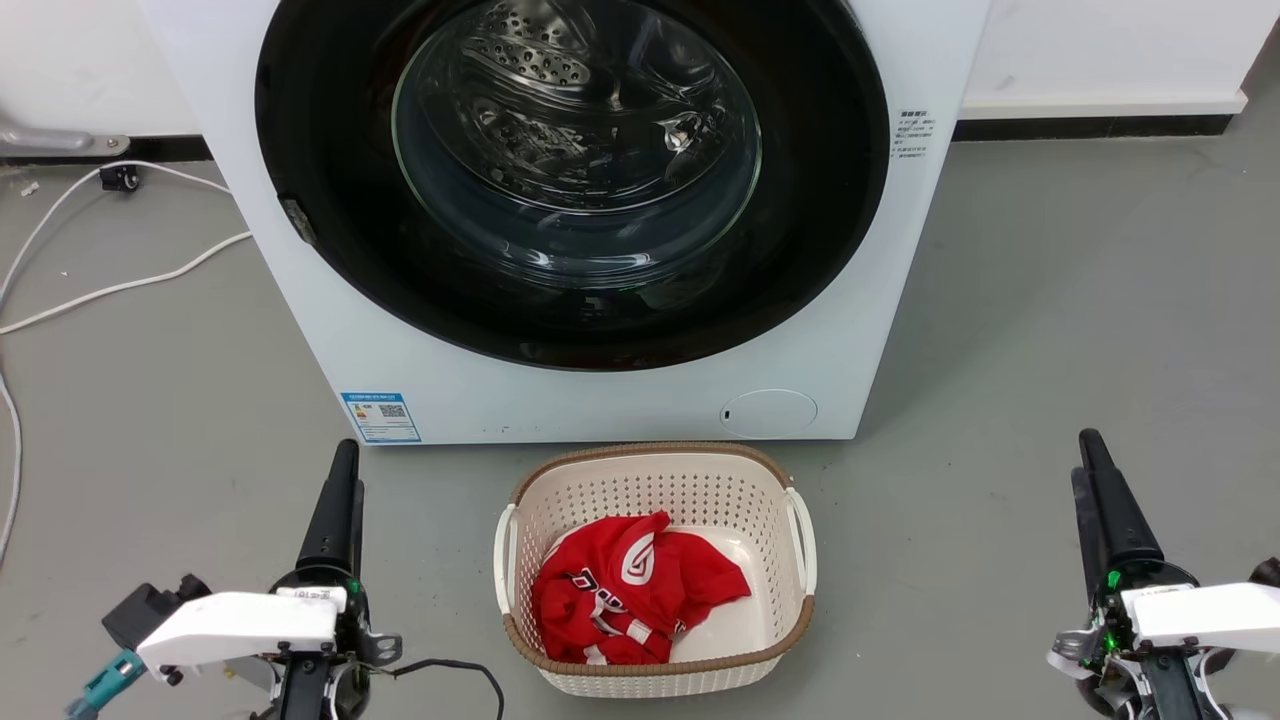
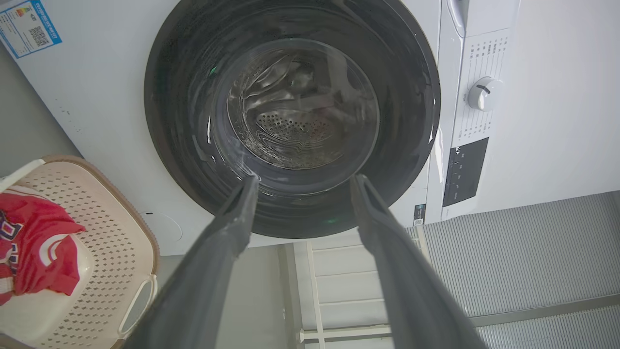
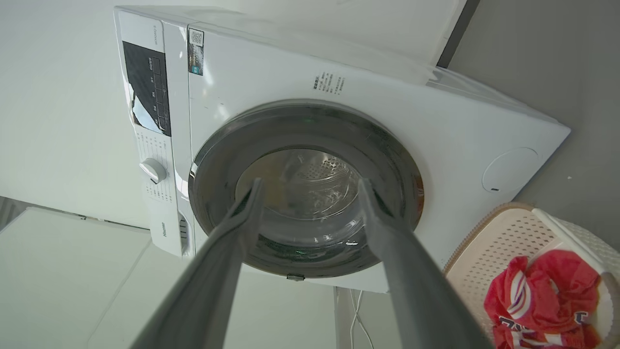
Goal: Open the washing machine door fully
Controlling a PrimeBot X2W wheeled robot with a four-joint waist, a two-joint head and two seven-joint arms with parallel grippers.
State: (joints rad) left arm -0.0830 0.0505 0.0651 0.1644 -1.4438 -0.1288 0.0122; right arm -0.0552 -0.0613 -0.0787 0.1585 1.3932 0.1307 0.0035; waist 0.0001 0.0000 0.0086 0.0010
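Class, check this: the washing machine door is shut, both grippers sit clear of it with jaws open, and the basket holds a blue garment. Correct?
One slip: the garment in the basket is red, not blue, as the head view shows. The rest holds: the washing machine door is shut; the left gripper and right gripper sit clear of it, jaws open.

The brand name "Hisense" stands on the white control strip (image 3: 163, 226) of the washing machine (image 3: 271, 72), near the dial (image 3: 153, 169). A blue-edged label (image 1: 381, 416) with a QR code sits on the front's low left corner; its print is too small to read. A small sticker (image 1: 912, 135) of black print beside the washing machine door (image 1: 330, 230) is also unreadable. The red shirt (image 1: 640, 590) carries a white emblem and letters that I cannot make out.
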